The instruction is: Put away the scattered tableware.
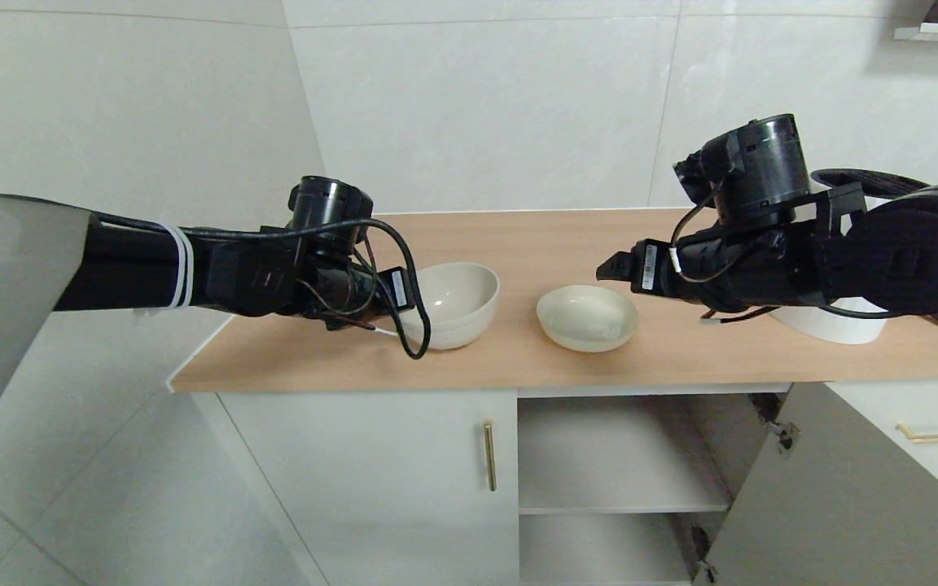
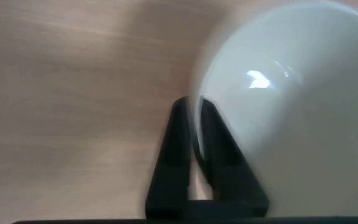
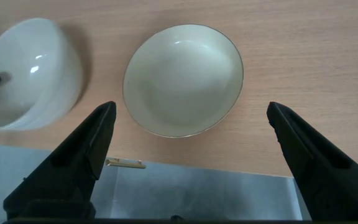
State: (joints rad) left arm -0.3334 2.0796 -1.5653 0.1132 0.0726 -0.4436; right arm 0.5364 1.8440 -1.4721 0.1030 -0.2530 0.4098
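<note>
Slippage is looming: the left gripper (image 2: pixel 193 115) is just closing on only the rim of the deep bowl (image 1: pixel 457 301), so its weight may lever it loose once lifted. The right gripper (image 3: pixel 191 115) is hanging wide open over the shallow bowl (image 3: pixel 182 78) on the counter (image 1: pixel 518 236).

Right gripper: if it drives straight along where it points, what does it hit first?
Probably the shallow bowl, centred between the right gripper's open fingers in its wrist view. From the head view it might skim over it toward the deep bowl; depth unclear.

Bright, even light, soft shadows, small glare on the deep bowl (image 2: pixel 291 118).
</note>
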